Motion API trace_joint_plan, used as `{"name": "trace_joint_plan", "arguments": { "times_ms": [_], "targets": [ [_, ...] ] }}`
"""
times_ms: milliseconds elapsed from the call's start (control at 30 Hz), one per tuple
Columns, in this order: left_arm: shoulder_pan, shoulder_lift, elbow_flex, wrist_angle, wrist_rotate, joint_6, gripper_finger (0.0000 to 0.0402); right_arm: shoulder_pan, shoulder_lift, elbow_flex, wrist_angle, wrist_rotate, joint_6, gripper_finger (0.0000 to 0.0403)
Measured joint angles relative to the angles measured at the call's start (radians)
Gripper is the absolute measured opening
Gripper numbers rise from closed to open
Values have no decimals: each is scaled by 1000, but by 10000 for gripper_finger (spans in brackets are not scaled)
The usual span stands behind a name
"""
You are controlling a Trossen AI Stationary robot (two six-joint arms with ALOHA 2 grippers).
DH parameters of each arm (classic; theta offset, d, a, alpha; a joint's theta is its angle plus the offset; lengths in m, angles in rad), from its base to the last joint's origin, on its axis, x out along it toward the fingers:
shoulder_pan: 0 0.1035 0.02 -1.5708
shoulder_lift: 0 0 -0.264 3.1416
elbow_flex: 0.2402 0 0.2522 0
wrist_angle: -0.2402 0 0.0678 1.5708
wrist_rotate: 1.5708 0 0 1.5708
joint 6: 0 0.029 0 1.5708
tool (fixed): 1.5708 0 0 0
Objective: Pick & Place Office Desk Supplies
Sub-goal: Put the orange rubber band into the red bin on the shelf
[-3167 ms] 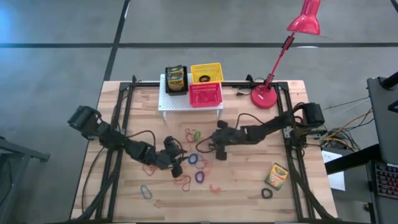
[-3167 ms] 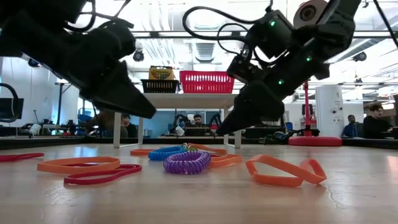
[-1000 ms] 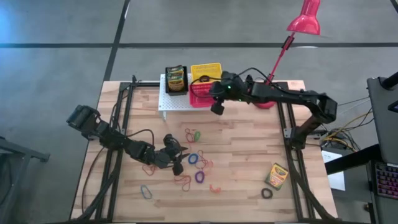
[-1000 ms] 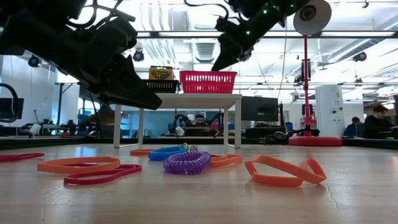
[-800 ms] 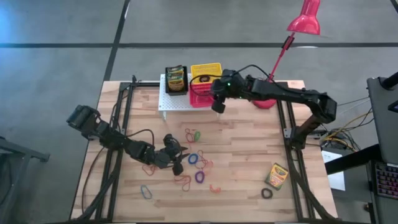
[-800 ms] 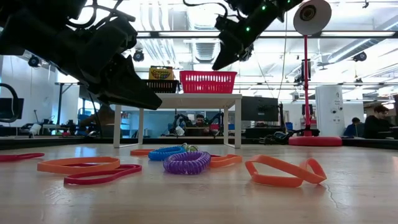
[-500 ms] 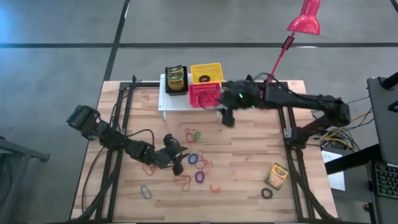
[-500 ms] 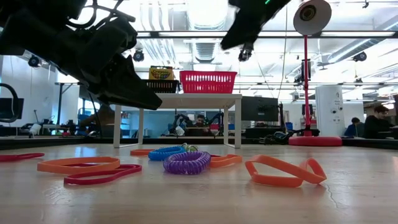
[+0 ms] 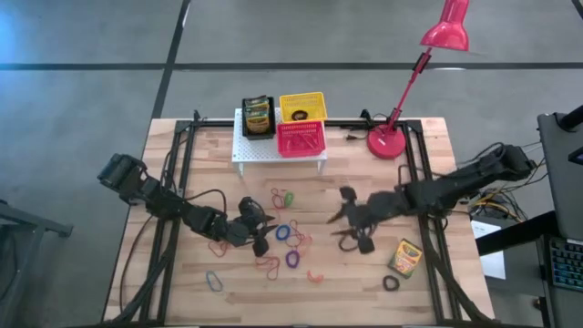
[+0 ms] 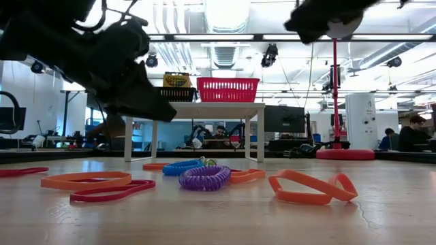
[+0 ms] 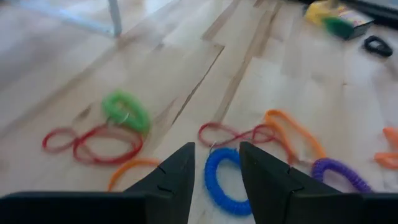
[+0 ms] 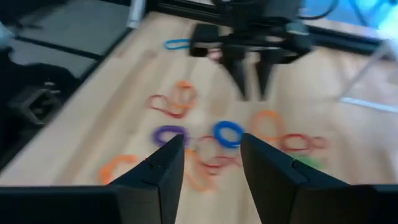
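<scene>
Pale wooden planks make up the desk point(image 9: 364, 273), and near its front edge lie a blue loop point(image 9: 213, 281), a black loop point(image 9: 391, 283) and a yellow-and-green crayon box point(image 9: 404, 258) toward the front right corner. Just behind them, mid-desk, thin elastic loops are scattered: a blue coiled loop point(image 11: 222, 188), a purple coiled loop point(image 10: 204, 178), orange bands point(image 10: 85, 180) and a green loop point(image 11: 126, 110).

The left gripper point(image 9: 259, 235) hangs low over this cluster, its two dark tapered fingers point(image 11: 173, 177) parted with a narrow gap, holding nothing; the blue coil shows through the gap. Its arm stretches in from the left edge, lying low along the desk.

The right gripper point(image 9: 351, 226) hovers right of the loops, fingers point(image 12: 160, 165) apart and empty, pointing toward the left gripper. Its arm reaches in from the right edge, extended and angled down.

At the back edge stands a white perforated rack point(image 9: 255, 150) carrying a pink-red basket point(image 9: 300, 138) and a yellow basket point(image 9: 302, 107), both of open lattice, and a black basket point(image 10: 174, 93) with a second crayon box point(image 9: 258, 113) in it. A red desk lamp point(image 9: 387, 141) stands at the back right.
</scene>
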Motion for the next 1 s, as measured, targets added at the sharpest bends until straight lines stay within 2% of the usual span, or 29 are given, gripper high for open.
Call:
{"name": "trace_joint_plan", "arguments": {
  "times_ms": [233,333,500,633,800,1000],
  "targets": [
    [120,0,0,-265,132,-133,138,51,50,-178,354,127,132,139],
    [159,0,-6,-271,152,-106,152,50,72,-210,453,171,162,135],
    [186,2,-7,-269,155,-50,179,50,93,-219,489,187,176,129],
    [189,16,-8,-268,164,-13,180,50,116,-201,491,186,196,127],
    [188,65,-7,-250,166,6,139,50,155,-180,487,186,194,130],
    [189,82,-4,-214,162,8,62,50,198,-165,489,185,191,123]
  ]
}}
